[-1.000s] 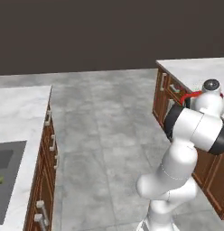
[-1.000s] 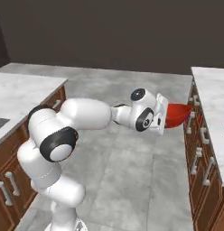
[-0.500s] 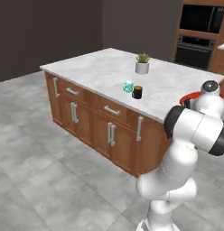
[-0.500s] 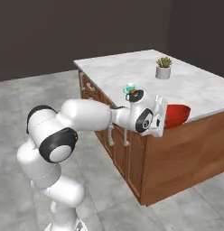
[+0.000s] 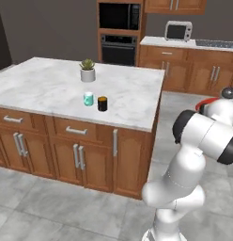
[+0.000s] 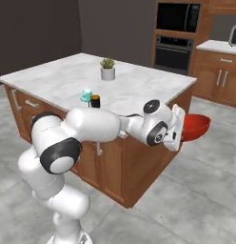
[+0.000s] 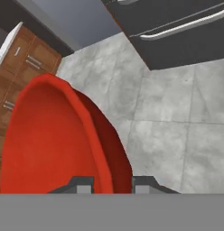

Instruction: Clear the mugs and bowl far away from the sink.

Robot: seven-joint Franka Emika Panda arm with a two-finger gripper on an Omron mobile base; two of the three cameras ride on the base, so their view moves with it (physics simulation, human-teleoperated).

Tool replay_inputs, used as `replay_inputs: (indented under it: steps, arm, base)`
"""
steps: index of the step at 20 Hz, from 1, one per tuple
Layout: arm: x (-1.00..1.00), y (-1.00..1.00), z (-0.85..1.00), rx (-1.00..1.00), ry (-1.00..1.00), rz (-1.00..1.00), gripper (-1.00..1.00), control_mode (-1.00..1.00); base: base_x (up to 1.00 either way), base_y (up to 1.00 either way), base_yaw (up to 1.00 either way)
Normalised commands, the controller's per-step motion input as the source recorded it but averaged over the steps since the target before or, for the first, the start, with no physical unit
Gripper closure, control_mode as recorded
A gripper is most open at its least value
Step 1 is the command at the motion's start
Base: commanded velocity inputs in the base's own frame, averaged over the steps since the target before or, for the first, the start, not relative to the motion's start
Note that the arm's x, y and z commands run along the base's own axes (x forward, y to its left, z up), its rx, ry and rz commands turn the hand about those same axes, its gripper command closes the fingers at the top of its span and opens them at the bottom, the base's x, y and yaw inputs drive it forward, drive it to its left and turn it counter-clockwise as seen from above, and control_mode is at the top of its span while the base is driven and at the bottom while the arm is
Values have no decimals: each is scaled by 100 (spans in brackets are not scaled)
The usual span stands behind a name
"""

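Red bowl [image 7: 59,140] rim sits pinched between the claw [image 7: 113,182] fingertips, carried above the floor.

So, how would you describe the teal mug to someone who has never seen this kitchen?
Find the big wooden island with the white marble top. Toward its front edge two small mugs stand close together, nearer than the white pot with a green plant. The small teal mug is the left one of the pair; its neighbour, the black mug, is dark.

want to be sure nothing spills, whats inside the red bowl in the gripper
The red bowl is clamped by its rim in the gripper. The visible inside looks empty; its lowest part is cut off from the hand view.
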Motion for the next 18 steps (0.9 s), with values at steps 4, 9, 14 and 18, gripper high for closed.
replay_inputs:
  steps: [4,9,14,18]
  arm:
    - [0,0,0,0,0,0,100,100]
    - [0,0,0,0,0,0,100,100]
    - [0,0,0,0,0,0,100,100]
    - [0,0,0,0,0,0,100,100]
  base:
    - [-6,26,-5]
    - [-24,61,3]
    - [3,100,-3]
    - [19,100,-7]
